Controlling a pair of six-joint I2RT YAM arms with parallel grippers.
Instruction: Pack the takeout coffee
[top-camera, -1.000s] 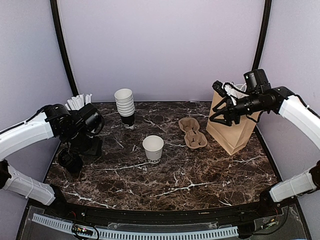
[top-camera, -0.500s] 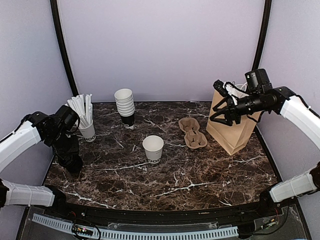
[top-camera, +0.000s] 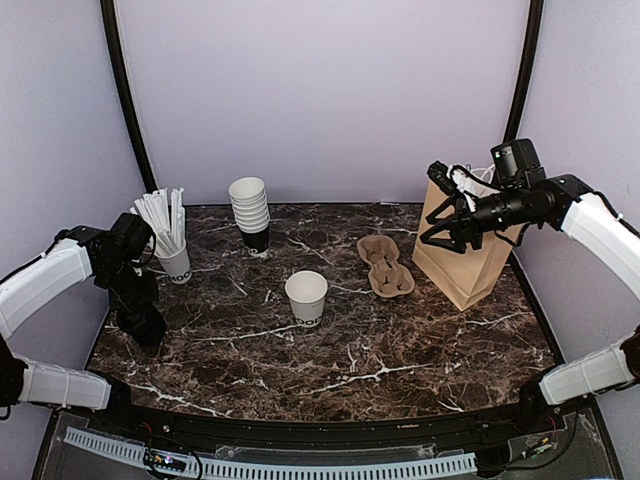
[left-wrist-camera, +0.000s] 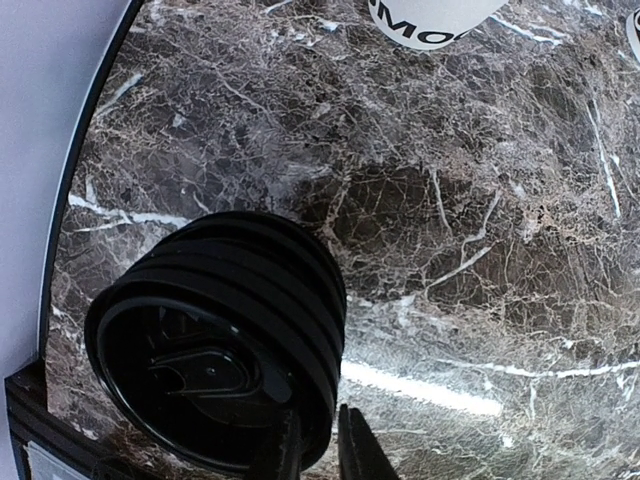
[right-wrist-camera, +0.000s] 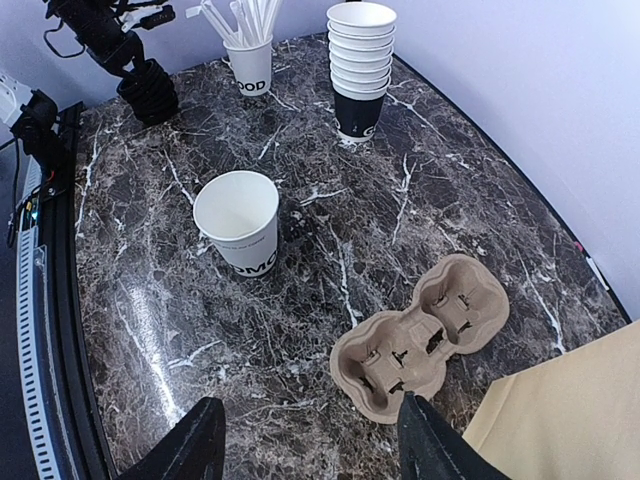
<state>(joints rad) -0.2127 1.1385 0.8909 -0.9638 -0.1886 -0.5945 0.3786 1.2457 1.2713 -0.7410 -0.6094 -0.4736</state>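
No takeout coffee with a lid on is in view. One lidless white cup stands mid-table. A stack of black lids sits near the left edge. My left gripper points down at it, one finger inside the top lid and one outside, still closing on its rim. My right gripper hangs open and holds nothing, up beside the brown paper bag and above the cardboard cup carrier.
A stack of lidless white cups stands at the back. A white cup of white sticks stands at the back left, close behind the lids. The table's left rim runs right beside the lids.
My left arm has drawn back toward the left edge, uncovering the cup of sticks. Its jaws have narrowed around the top lid's rim. The right arm has not moved.
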